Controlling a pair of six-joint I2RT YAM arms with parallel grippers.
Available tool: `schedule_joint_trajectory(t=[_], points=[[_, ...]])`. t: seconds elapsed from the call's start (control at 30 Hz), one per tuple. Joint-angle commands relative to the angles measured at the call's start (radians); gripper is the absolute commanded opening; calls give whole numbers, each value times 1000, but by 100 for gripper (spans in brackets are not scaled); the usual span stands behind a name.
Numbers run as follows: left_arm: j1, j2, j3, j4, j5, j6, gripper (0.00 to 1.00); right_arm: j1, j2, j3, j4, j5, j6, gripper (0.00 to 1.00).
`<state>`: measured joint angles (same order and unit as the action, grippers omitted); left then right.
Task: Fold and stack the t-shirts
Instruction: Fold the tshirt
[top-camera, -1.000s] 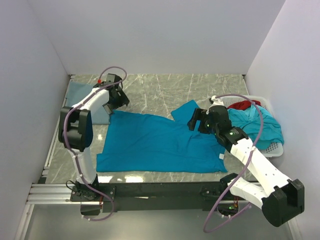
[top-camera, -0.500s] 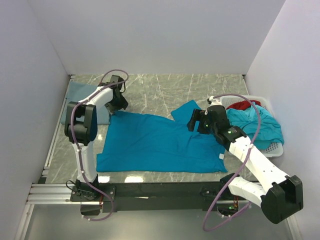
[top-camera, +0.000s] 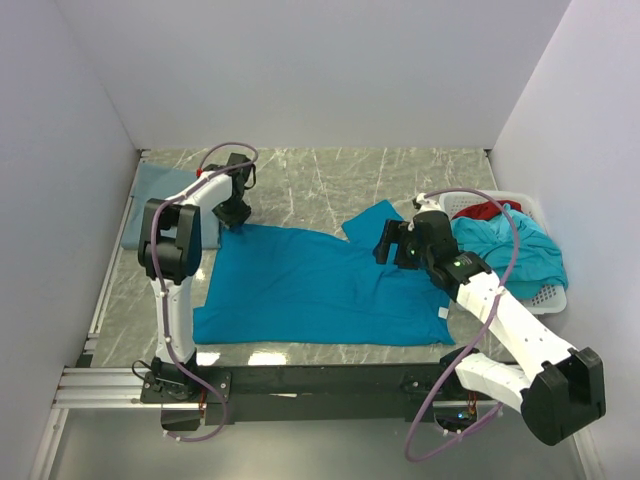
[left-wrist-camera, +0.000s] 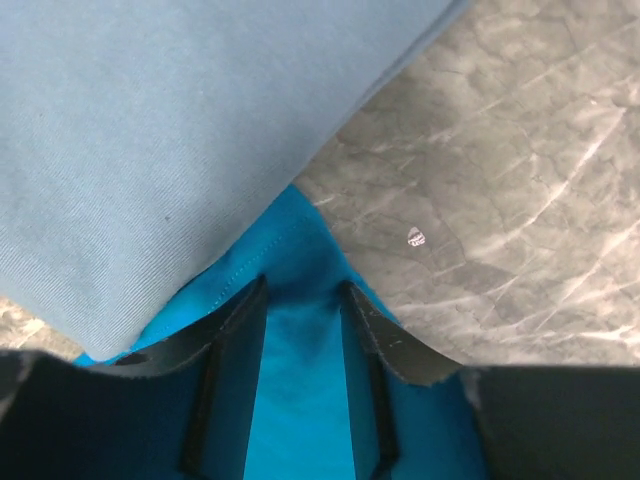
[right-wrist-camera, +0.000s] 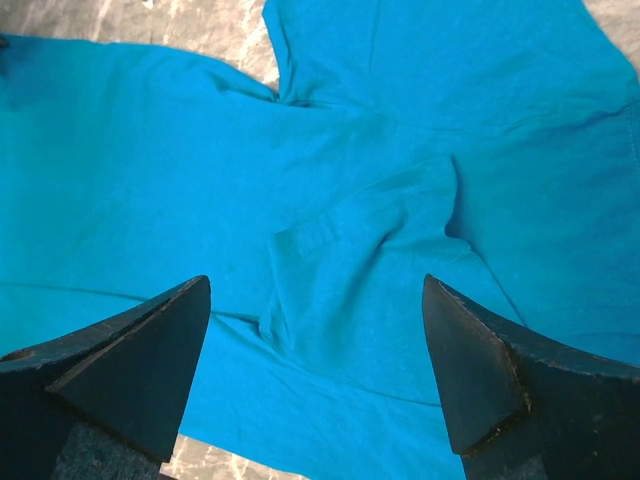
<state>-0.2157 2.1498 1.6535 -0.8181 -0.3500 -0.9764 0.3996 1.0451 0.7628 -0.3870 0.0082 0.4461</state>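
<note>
A bright teal-blue t-shirt (top-camera: 310, 285) lies spread flat on the marble table. My left gripper (top-camera: 233, 215) is down at its far left corner. In the left wrist view the fingers stand narrowly apart (left-wrist-camera: 302, 290), with that teal corner (left-wrist-camera: 300, 400) lying between them. A folded grey-blue t-shirt (top-camera: 160, 185) lies just left of it and fills the upper left of the left wrist view (left-wrist-camera: 180, 130). My right gripper (top-camera: 390, 243) hovers wide open and empty over the shirt's right sleeve area (right-wrist-camera: 315, 290), above a rumpled fold (right-wrist-camera: 360, 250).
A white perforated basket (top-camera: 548, 297) stands at the right with a heap of teal shirts (top-camera: 520, 250) and a red shirt (top-camera: 483, 210) in it. White walls close in the table on three sides.
My left gripper has lowered onto the shirt's far left corner. My right gripper has shifted only slightly. The shirt has not moved.
</note>
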Motion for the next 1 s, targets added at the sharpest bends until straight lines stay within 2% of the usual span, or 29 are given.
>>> schedule_joint_trajectory(t=[0.0,0.13,0.33,0.37,0.53,0.73,0.97], points=[[-2,27,28,-78,-67,-57,41,4,3,-19,25,-5,-17,92],[-4,36,25,-87,-50,-65,38,4,1,-22,34,-5,-21,92],[-5,48,22,-90,-34,-56,26,4,12,15,49,-1,-29,92],[-5,47,17,-79,-17,-50,20,4,19,35,53,13,-30,92],[-5,38,-3,-21,42,-12,1,4,87,113,74,61,-38,92],[-11,7,-50,37,81,28,1,1,292,308,50,157,-73,92],[-14,-56,-113,114,109,56,1,-24,672,645,-22,219,-121,92]])
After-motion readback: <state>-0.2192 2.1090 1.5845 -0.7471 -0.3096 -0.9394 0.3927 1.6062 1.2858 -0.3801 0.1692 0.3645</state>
